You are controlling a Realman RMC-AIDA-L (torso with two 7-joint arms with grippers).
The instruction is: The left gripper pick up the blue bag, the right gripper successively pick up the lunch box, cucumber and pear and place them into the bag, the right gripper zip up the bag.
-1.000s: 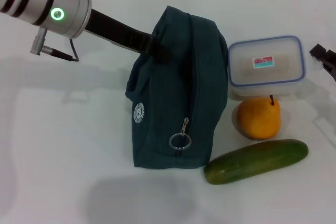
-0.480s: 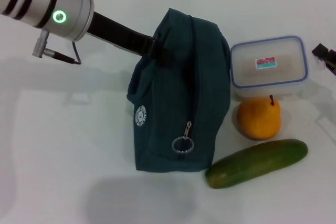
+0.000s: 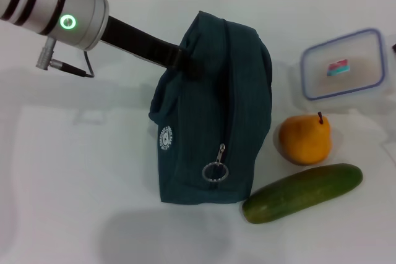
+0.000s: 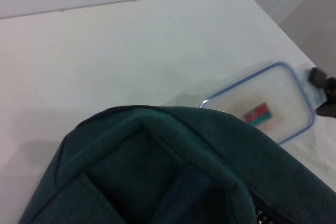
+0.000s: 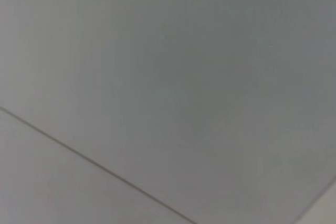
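Head view. My left gripper (image 3: 183,57) is reaching in from the left on its silver arm with the green ring light, and it is staying clamped on the upper fold of the blue bag (image 3: 213,115), holding the bag upright on the white table (image 3: 86,165) as it was a second ago. The bag's white round logo (image 3: 165,138) is showing on its left face, its lettering too small to read; the zipper's metal ring pull (image 3: 215,171) is hanging low on the front. The lunch box (image 3: 343,65) is the item that is changing: earlier it was lying flat just behind the pear, and it is now held off the table by my right gripper, farther right, tilted, apart from the pear, its right end reaching the frame edge. Its red and blue sticker is showing, with no legible writing. The pear (image 3: 304,139) and the cucumber (image 3: 302,191) are lying unmoved right of the bag, the cucumber's near end touching the bag's lower corner.

Left wrist view. The bag's top fold (image 4: 157,171) is filling the foreground. Beyond it the lunch box (image 4: 268,106) is showing, with my right gripper (image 4: 323,85) at its far edge, a dark part only, holding it.

Right wrist view. Only a plain grey surface crossed by a thin seam is showing.
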